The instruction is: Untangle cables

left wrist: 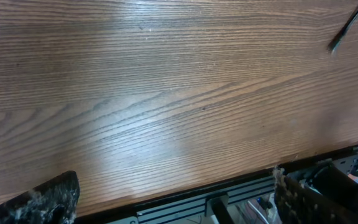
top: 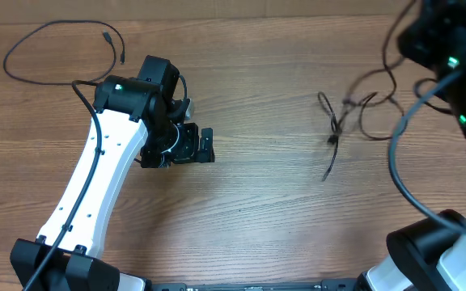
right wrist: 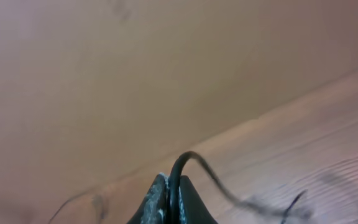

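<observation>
A small tangle of thin black cables (top: 346,117) lies on the wooden table right of centre, with a plug end trailing toward the front (top: 328,172). Strands rise from it toward the upper right. A separate loose black cable (top: 55,48) loops at the far left, its plug near the left arm. My left gripper (top: 203,146) is open and empty above bare wood near the table's middle; only a cable tip (left wrist: 347,30) shows in its wrist view. My right gripper (right wrist: 171,198) is shut on a black cable (right wrist: 188,158), raised at the far right.
The table's front edge and a metal frame rail (left wrist: 229,196) show in the left wrist view. The right arm's thicker black wire (top: 403,162) hangs over the right side of the table. The left arm (top: 95,178) spans the left front.
</observation>
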You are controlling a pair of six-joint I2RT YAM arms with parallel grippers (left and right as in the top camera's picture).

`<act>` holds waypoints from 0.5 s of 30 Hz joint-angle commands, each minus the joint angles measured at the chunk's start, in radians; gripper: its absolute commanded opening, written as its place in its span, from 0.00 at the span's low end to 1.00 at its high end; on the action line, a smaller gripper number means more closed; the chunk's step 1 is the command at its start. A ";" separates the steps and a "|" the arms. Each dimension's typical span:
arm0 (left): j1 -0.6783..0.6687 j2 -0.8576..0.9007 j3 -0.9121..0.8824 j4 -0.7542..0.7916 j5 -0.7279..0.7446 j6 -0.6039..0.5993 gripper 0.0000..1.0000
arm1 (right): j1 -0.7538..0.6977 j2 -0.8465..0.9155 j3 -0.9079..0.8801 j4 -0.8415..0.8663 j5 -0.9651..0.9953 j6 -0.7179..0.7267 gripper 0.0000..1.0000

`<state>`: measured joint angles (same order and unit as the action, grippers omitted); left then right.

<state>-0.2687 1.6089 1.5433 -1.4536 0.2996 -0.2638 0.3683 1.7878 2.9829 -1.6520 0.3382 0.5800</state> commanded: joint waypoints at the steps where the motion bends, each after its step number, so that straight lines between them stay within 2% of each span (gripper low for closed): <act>1: -0.008 0.002 -0.005 -0.001 0.008 -0.013 1.00 | 0.005 0.006 -0.068 0.046 -0.353 -0.047 0.04; 3: -0.008 0.002 -0.005 -0.004 0.008 -0.013 1.00 | 0.005 0.006 -0.109 0.072 -0.391 -0.123 0.04; 5: -0.008 0.002 -0.005 -0.005 0.008 -0.013 1.00 | 0.002 0.006 -0.150 0.067 -0.186 -0.103 0.04; 6: -0.008 0.002 -0.005 -0.006 0.008 -0.013 1.00 | 0.002 0.006 -0.160 0.054 -0.086 -0.048 0.04; 7: -0.009 0.002 -0.005 -0.006 0.008 -0.013 1.00 | 0.003 0.006 -0.173 0.013 0.066 0.109 0.04; 8: -0.009 0.002 -0.005 -0.005 0.008 -0.013 1.00 | 0.003 0.006 -0.177 -0.006 0.104 0.172 0.04; 9: -0.009 0.002 -0.005 -0.004 0.008 -0.013 1.00 | 0.003 0.006 -0.179 -0.042 0.131 0.306 0.04; 10: -0.009 0.002 -0.005 -0.004 0.008 -0.013 1.00 | 0.004 0.006 -0.184 -0.042 0.085 0.333 0.04; 12: -0.009 0.002 -0.005 0.000 0.008 -0.013 1.00 | 0.013 0.007 -0.188 -0.035 -0.098 0.294 0.04; 13: -0.009 0.002 -0.005 0.001 0.008 -0.013 1.00 | 0.018 0.007 -0.192 -0.034 -0.159 0.233 0.04; 14: -0.009 0.002 -0.005 0.001 0.008 -0.014 1.00 | 0.024 0.007 -0.200 -0.040 -0.224 0.110 0.04; 15: -0.009 0.002 -0.005 0.000 0.008 -0.014 1.00 | 0.025 0.007 -0.206 -0.042 -0.227 0.048 0.04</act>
<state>-0.2687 1.6085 1.5433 -1.4536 0.2996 -0.2638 0.3759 1.8023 2.7945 -1.6947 0.2337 0.7502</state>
